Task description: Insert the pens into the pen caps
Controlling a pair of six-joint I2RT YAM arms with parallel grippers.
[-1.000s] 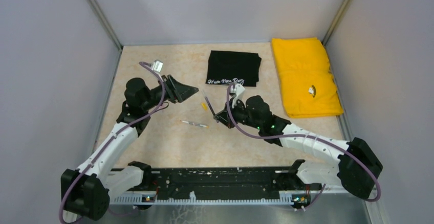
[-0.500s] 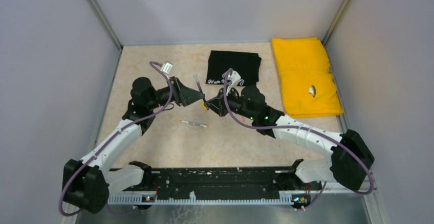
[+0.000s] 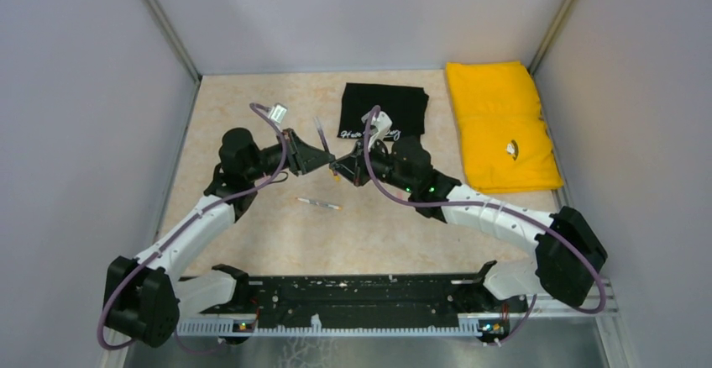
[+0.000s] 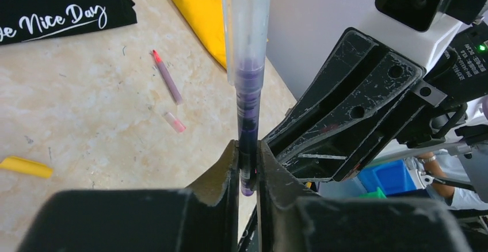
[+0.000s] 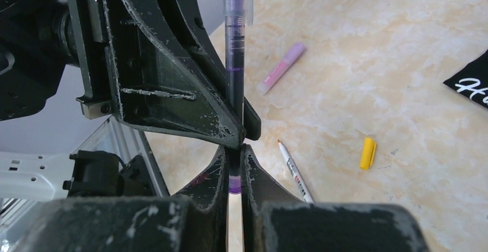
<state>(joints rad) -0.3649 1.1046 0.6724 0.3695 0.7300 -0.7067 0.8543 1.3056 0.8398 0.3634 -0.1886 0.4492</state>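
Left gripper (image 4: 247, 153), scuffed black plastic fingers, is pinching a thin purple-ink pen (image 4: 248, 91) low on its clear plastic barrel. A wider clear tube is sitting over the pen's upper end.

Right gripper (image 5: 235, 154), of the same worn black plastic, is clamping the bottom tip of that pen just under the left fingers. The two claws are almost touching. The pen is being held off the table (image 3: 277, 242), a beige marbled surface, over its middle.

Lying loose on the table:
- One slim white pen (image 3: 319, 204) with dark print and a fine tip is lying just near of the claws.
- One short yellow cap (image 5: 367, 152), an opaque plastic tube, is lying close to it.
- One lilac-pink pen (image 5: 282, 68), smooth and stubby, is lying farther out.
- One dusky pink pen (image 4: 167, 79) with a red tip is lying beside one tiny pale pink cap (image 4: 174, 122), which is translucent.

I cannot tell whether the two pinkish pens are the same one.

At the back, one folded black cloth (image 3: 384, 112) with white script is lying beside one folded yellow cloth (image 3: 501, 124).
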